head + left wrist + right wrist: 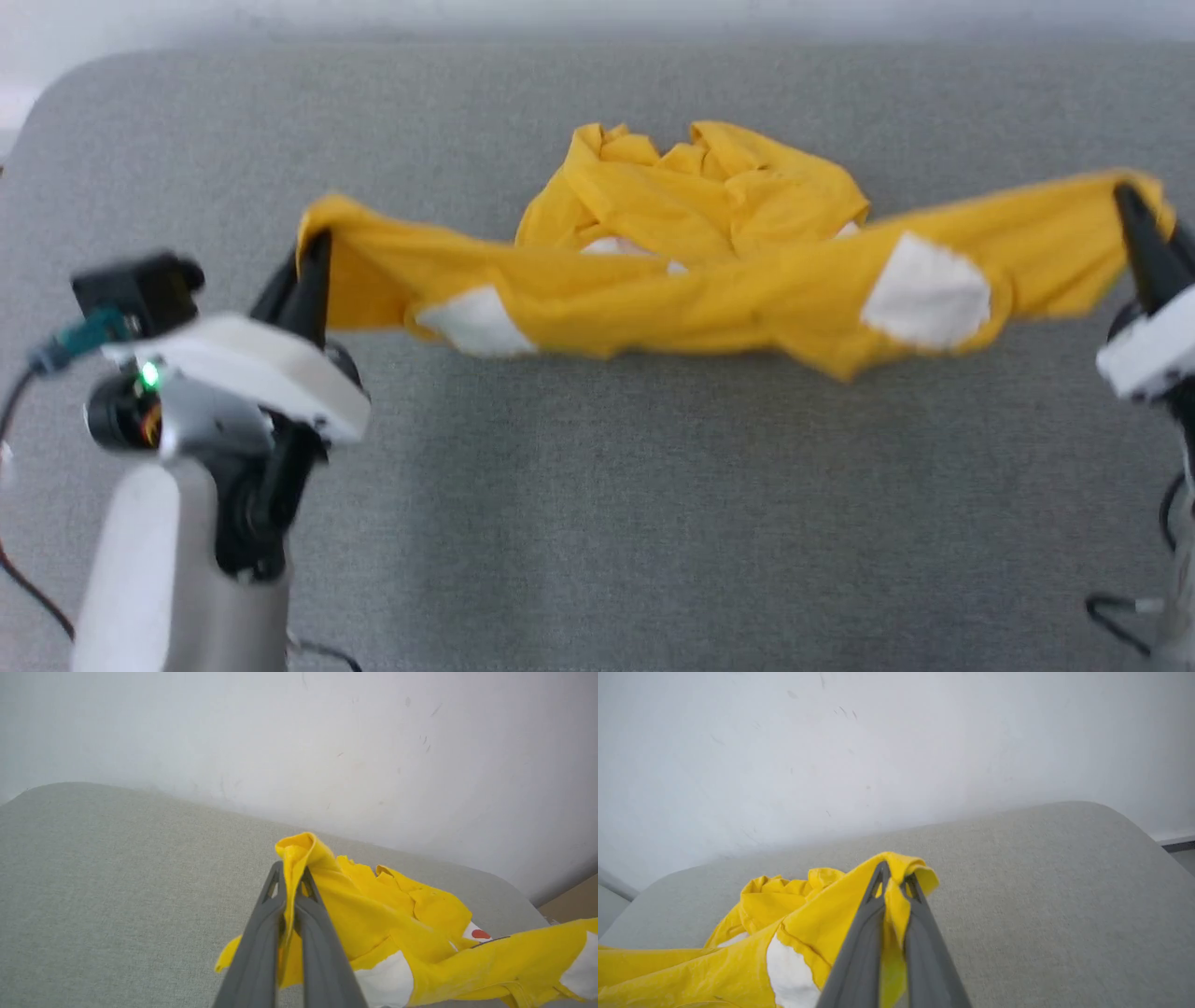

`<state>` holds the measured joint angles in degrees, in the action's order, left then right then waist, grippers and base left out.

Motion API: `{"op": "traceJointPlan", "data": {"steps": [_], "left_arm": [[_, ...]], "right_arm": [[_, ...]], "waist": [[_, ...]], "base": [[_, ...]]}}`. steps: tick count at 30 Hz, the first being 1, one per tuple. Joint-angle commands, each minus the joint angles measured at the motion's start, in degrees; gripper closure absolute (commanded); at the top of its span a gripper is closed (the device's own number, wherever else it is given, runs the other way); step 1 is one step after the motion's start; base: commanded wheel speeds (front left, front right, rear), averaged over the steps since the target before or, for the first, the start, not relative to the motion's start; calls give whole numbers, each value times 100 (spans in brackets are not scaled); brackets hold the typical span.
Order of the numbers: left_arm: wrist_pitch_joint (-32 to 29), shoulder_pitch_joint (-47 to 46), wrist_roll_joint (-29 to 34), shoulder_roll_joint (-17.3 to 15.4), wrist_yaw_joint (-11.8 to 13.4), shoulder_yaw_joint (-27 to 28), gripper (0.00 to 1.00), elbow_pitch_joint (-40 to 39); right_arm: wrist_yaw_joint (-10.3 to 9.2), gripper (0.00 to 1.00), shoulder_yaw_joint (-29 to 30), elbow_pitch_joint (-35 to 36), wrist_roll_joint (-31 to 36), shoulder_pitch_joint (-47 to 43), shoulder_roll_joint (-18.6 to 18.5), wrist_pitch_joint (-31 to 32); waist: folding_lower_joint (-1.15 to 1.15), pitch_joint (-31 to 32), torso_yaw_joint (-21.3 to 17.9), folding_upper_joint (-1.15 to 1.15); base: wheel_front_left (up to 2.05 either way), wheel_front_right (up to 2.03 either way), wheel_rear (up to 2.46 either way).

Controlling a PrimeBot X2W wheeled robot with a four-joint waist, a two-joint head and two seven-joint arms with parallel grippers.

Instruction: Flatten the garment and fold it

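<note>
The garment (709, 271) is a bright yellow T-shirt with white patches, stretched in a twisted band across the grey table between both grippers, its far part bunched in a heap (691, 182). My left gripper (313, 247) is shut on the garment's left end; the left wrist view shows yellow cloth (322, 896) pinched between its fingers (261, 933), and a red dot (481, 934) on a white patch. My right gripper (1125, 201) is shut on the right end, with cloth (896, 905) clamped between its fingers (859, 942).
The grey fabric-covered table (597, 485) spreads wide in front of the garment. Its rounded far corners meet a pale wall (299, 742). Dark cables (1120, 616) hang by my right arm at the lower right.
</note>
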<state>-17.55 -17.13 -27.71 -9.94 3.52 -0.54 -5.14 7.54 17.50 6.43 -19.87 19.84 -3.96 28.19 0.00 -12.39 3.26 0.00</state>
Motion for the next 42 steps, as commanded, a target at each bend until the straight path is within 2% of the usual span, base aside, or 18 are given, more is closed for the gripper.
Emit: {"op": "traceJointPlan", "data": {"steps": [1,9,13,18,22,27,36,42], "left_arm": [[-60,-273,-22,-68,-61,-31,100,-17],[-615,-1690,-114,-174,-143,-230,100,431],[-774,-2526,-13,-224,-188,-381,100,1001],[-737,-3570,176,-310,-122,-411,100,1739],[-348,-4380,602,-545,25,-418,100,2193],[-425,-5060,699,-660,15,-476,100,2753],[-527,-5732,632,-603,108,-471,100,3229],[-192,-6229,595,-506,193,-405,100,3249]], "right_arm": [[-5,100,-33,34,-21,273,21,-17],[-5,100,-444,-281,279,1719,-61,118],[-5,100,-644,-778,546,2553,-124,103],[-5,100,-693,-1589,919,3659,-78,-115],[-5,100,-569,-2231,1389,4473,-47,-446],[-5,100,-386,-2976,1886,5206,-11,-676],[-5,100,-212,-3840,2453,5872,49,-910],[-5,100,-51,-4163,2632,6300,95,-1128]], "waist": [[0,257,-118,0],[0,719,-267,0],[0,838,-355,0],[0,822,-502,0],[0,704,-607,0],[0,537,-685,0],[0,94,-783,0],[0,-486,-875,0]], "base": [[0,0,0],[0,0,0],[0,0,0],[0,0,0],[0,0,0],[0,0,0],[0,0,0],[0,0,0]]}}
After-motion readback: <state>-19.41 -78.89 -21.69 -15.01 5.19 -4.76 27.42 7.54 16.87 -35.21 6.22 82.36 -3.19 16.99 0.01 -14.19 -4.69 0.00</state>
